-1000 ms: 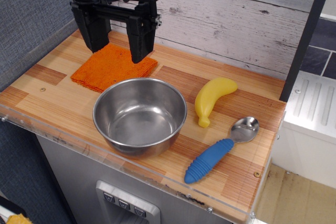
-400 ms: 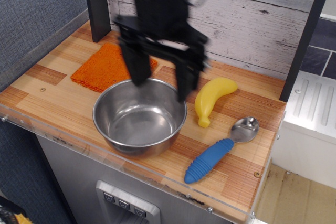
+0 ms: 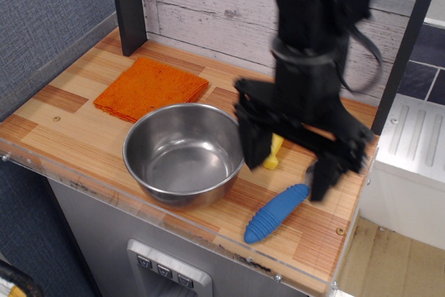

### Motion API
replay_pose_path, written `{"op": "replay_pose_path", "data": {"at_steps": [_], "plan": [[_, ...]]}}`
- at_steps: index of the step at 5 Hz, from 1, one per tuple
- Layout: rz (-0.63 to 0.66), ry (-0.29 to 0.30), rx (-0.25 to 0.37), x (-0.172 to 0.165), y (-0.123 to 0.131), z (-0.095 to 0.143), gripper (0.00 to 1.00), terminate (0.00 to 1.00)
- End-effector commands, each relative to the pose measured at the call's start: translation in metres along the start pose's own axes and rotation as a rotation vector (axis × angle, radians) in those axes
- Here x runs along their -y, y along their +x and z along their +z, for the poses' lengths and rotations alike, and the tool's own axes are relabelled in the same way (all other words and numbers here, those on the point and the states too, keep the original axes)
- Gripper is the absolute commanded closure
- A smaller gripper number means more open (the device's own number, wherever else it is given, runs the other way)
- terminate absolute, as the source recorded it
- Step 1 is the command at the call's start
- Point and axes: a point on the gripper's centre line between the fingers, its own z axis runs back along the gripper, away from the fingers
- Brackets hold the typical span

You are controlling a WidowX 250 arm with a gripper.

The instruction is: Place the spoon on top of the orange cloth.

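Spoon at the front right of the bench, under the black tool

Wooden bench (image 3: 76, 119) carries a round steel bowl (image 3: 182, 152), holding nothing, and a flat square orange cloth (image 3: 149, 87) behind it. Black tool (image 3: 288, 163), blurred, fingers spread apart, hangs over the blue ribbed-handled spoon (image 3: 276, 213), hiding its metal end and most of a yellow toy banana (image 3: 272, 157).

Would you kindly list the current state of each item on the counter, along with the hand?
hand: open, empty, poised above the spoon.
spoon: lying flat on the counter, ungrasped; its bowl end is hidden behind the hand.
orange cloth: folded flat, nothing on it.
steel bowl: upright, empty.
toy banana: mostly hidden behind the hand.
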Motion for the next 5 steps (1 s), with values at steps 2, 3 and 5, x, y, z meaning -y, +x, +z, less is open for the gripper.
{"op": "replay_pose_path", "data": {"at_steps": [2, 3, 5], "plan": [[0.103, 0.098, 0.06, -0.004, -0.001, -0.038, 0.0, 0.0], [0.096, 0.086, 0.066, -0.01, 0.002, -0.051, 0.0, 0.0], [0.082, 0.065, 0.067, -0.021, 0.011, -0.074, 0.0, 0.0]]}}
